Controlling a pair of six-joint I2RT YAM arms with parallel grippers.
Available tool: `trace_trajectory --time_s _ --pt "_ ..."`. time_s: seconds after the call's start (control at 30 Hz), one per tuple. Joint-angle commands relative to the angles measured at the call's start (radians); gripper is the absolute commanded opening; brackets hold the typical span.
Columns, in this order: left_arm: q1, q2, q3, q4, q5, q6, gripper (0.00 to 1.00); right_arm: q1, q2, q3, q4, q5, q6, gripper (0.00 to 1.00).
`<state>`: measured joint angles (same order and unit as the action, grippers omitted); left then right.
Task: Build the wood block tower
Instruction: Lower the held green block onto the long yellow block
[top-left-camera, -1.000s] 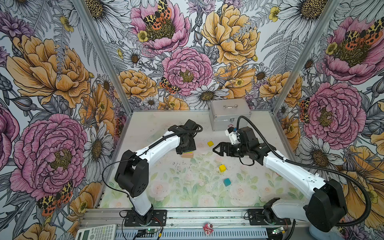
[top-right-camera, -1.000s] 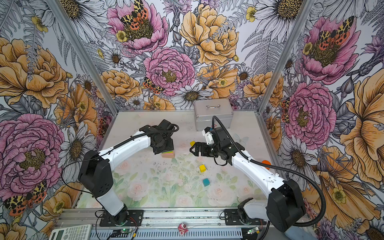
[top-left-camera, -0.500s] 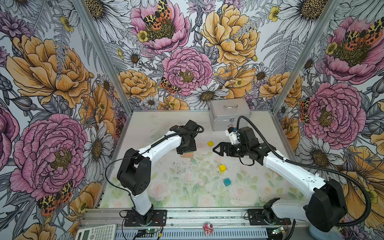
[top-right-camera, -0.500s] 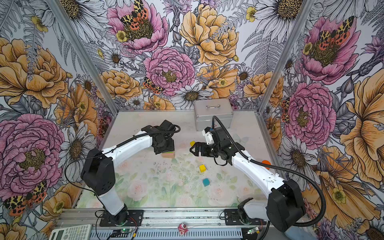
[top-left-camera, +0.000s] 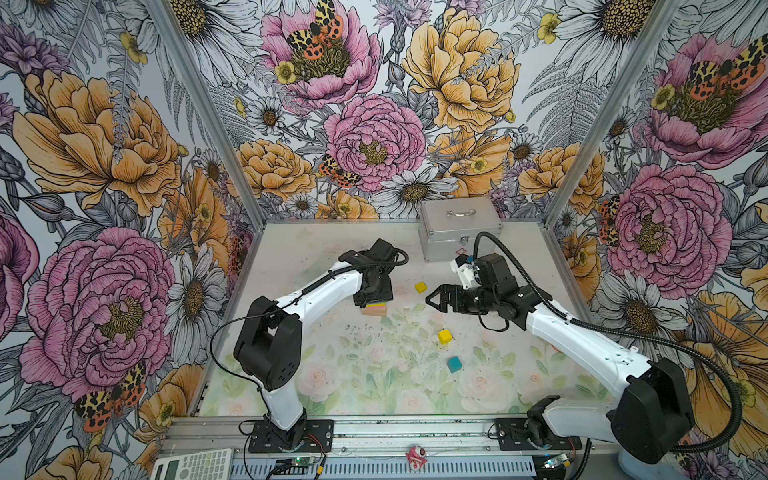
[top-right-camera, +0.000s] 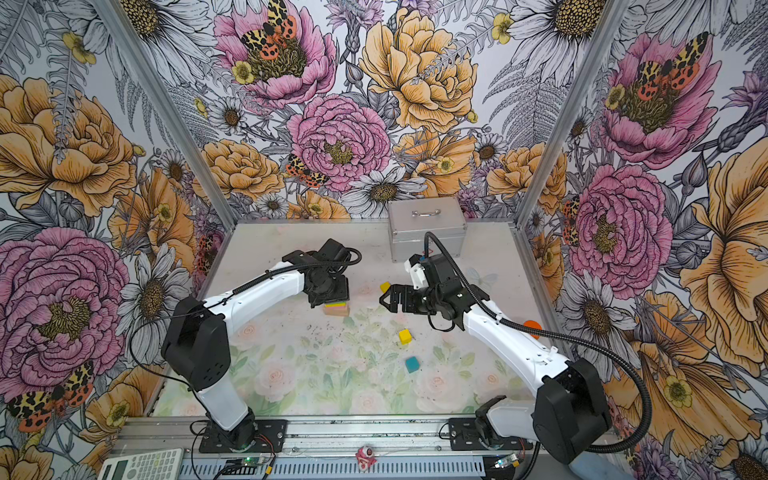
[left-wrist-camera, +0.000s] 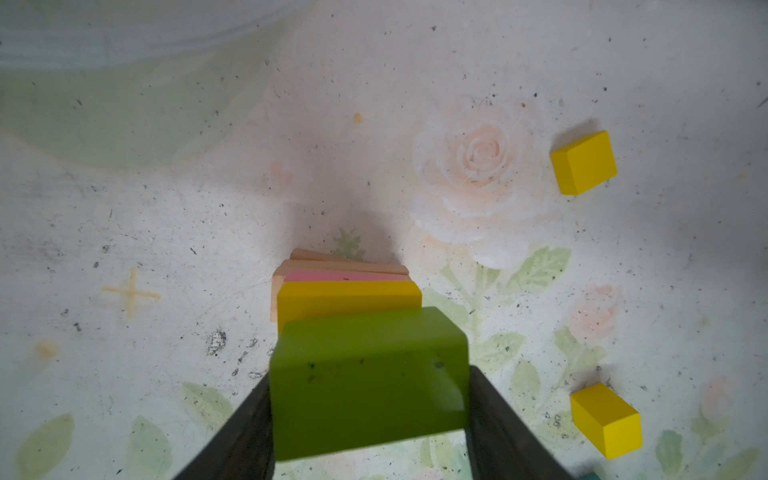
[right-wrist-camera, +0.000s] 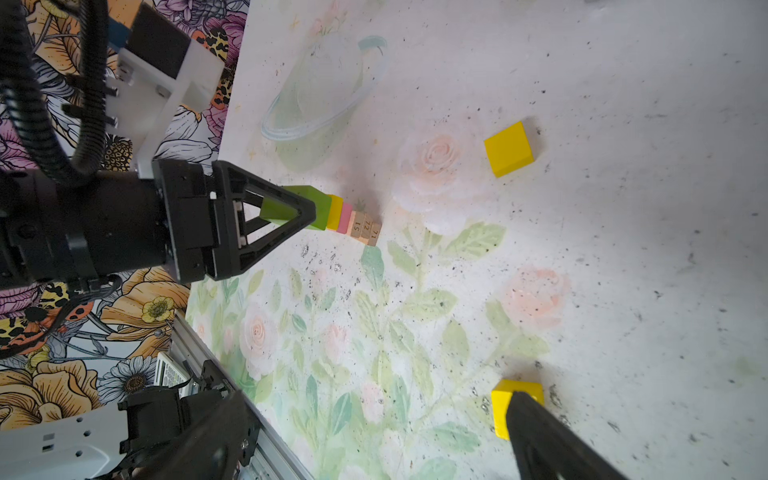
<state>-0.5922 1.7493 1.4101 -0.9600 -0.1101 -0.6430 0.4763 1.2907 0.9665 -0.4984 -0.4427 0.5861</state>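
Note:
The tower (top-left-camera: 374, 310) (top-right-camera: 336, 309) stands mid-table under the left arm: tan bars (right-wrist-camera: 365, 228) at the base, a pink slab (right-wrist-camera: 345, 218), then a yellow slab (left-wrist-camera: 349, 297). My left gripper (left-wrist-camera: 369, 374) (right-wrist-camera: 299, 212) is shut on a green bar (left-wrist-camera: 368, 382) (right-wrist-camera: 318, 205) right at the top of the stack; I cannot tell whether it rests on the slab. My right gripper (top-left-camera: 430, 297) (right-wrist-camera: 376, 395) hovers open and empty to the tower's right. Two yellow cubes (top-left-camera: 420, 286) (top-left-camera: 444, 336) and a teal cube (top-left-camera: 454, 364) lie loose on the mat.
A silver metal case (top-left-camera: 459, 226) stands at the back wall behind the right arm. A calculator (top-left-camera: 193, 463) lies on the front rail at the left. Flowered walls close in the table on three sides.
The left arm's elbow has shifted slightly toward the middle while its gripper stays over the tower with the green bar. The right arm has not moved.

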Motion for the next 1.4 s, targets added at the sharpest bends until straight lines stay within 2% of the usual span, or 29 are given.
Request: trace_trajectory --time_s 0.0,0.87,0.97,1.03,1.23,1.37 --pt "0.010 -0.023 0.002 0.035 0.010 0.023 0.49 -0.005 0.006 0.037 -0.012 0.002 0.002 1.00" --pt "0.035 -0.048 -0.043 0.068 0.026 0.025 0.53 0.001 0.004 0.044 -0.020 0.013 0.012 1.00" --pt "0.035 -0.048 -0.041 0.068 0.032 0.025 0.58 0.001 0.002 0.043 -0.021 0.011 0.012 1.00" --pt "0.035 -0.052 -0.040 0.066 0.032 0.023 0.64 0.001 0.001 0.044 -0.021 0.010 0.009 1.00" --pt "0.028 -0.066 -0.050 0.070 0.028 0.017 0.65 0.001 0.005 0.046 -0.022 0.011 0.010 1.00" --pt "0.030 -0.068 -0.053 0.071 0.029 0.019 0.70 0.001 0.003 0.046 -0.022 0.008 0.009 1.00"
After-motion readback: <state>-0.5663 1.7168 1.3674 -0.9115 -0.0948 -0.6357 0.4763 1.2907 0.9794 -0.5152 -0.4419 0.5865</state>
